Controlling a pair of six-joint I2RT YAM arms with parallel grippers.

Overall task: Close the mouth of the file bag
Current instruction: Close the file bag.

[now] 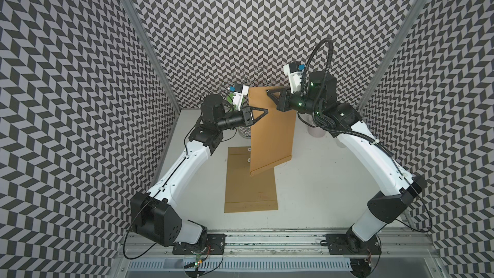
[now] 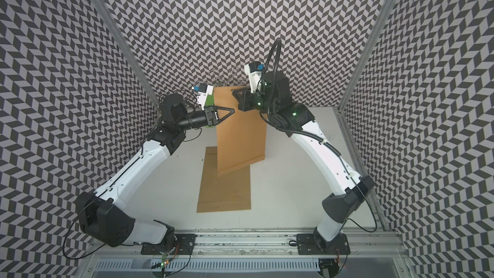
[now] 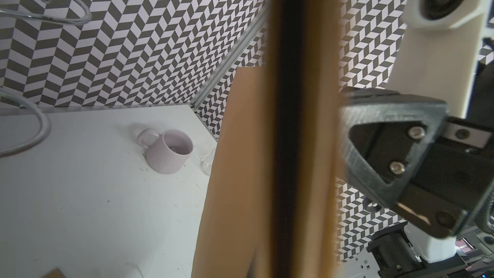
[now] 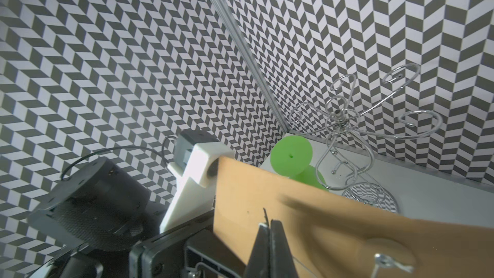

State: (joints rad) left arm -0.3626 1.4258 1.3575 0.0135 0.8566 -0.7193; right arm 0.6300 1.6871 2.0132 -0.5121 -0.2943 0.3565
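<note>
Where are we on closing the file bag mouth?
Done: the lifted file bag hangs upright over the table. In hand: left gripper shut on its side edge, right gripper shut on its string. Remaining: closing the mouth; no view shows it shut. A second file bag lies flat below.

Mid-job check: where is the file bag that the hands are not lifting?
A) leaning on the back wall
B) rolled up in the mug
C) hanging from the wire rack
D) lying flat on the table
D: the second file bag lies flat on the table. From above, its far end is overlapped by the raised file bag, which the left hand grips.
</note>
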